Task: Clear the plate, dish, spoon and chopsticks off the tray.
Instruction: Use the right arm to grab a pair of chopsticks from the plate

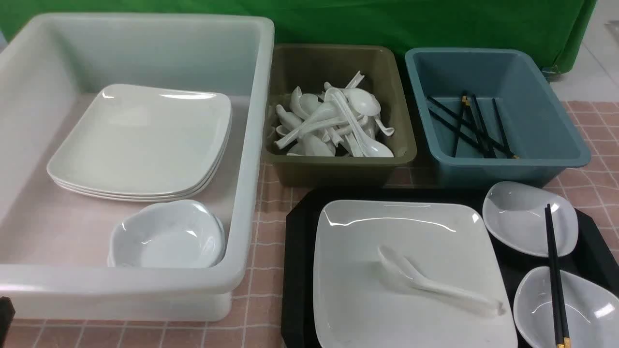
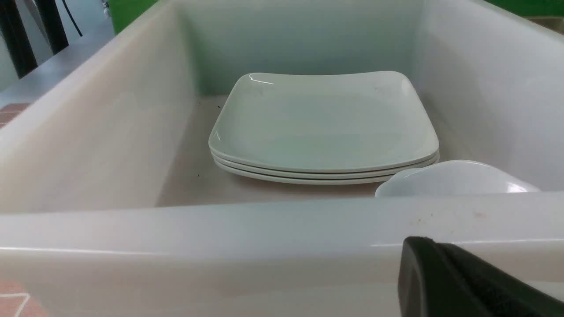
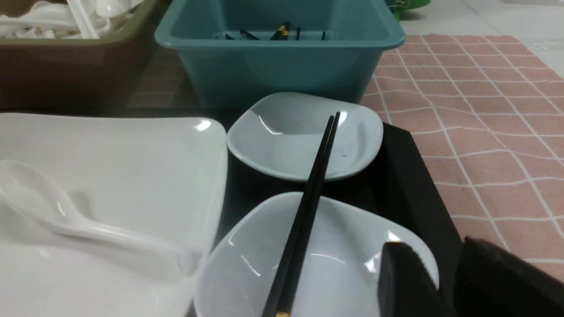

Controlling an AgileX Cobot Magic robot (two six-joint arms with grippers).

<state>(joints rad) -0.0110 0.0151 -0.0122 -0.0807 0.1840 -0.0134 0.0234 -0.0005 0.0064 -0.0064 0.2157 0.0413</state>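
1. Nearest of all, the right gripper [image 3: 434,246] is held low over the right edge of the tray [image 3: 414,176], its jaws spread and empty, seemingly readied for the chopsticks [image 3: 308,207]. The left gripper [image 2: 445,277] is parked just outside the near wall of the white bin [image 2: 220,229], jaws pressed together on nothing.
2. Nothing is judged cleared from the tray. The plate [image 1: 411,251] is laid over its left part, and the spoon [image 1: 435,285] is rested on the plate with its handle turned to the right. The chopsticks are bridged as a pair across the near dish [image 1: 590,309] and the far dish [image 1: 522,217], gold tips nearest, so their middle is lifted clear of the tray floor.
3. Farther back, the sorting is spelled out by three containers. The olive tub [image 1: 338,164] is heaped with white spoons [image 1: 333,123], and a few black sticks [image 1: 471,128] are scattered in the blue tub [image 1: 508,164]. A stack of square plates [image 1: 140,140] and a white bowl [image 1: 167,237] in front of it are kept in the white bin on the left.
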